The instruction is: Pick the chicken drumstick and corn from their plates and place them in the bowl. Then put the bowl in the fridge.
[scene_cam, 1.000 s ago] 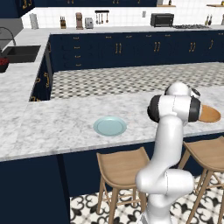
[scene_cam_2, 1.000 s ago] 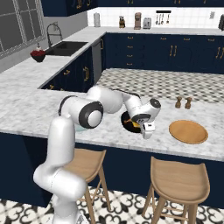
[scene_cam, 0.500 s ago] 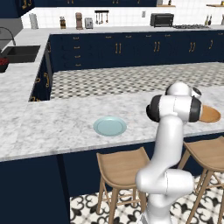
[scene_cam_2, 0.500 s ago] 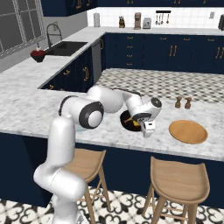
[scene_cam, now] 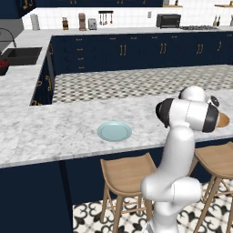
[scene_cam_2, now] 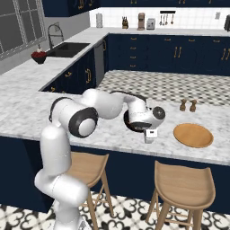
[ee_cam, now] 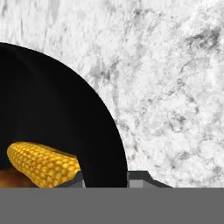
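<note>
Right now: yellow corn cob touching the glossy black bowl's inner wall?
Touching. Hand view shows the yellow corn cob lying inside the glossy black bowl, its end pressed against the dark inner wall with no gap.

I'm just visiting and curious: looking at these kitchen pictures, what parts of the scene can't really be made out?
- The bowl: in the right base view the arm's wrist covers most of it.
- The chicken drumstick: in the hand view just a brown sliver beneath the corn, cut off by the bottom edge.
- The gripper: its tips straddle the bowl's rim, but whether they pinch it is unclear.
- The orange-brown plate: in the left base view mostly behind the arm.
</note>
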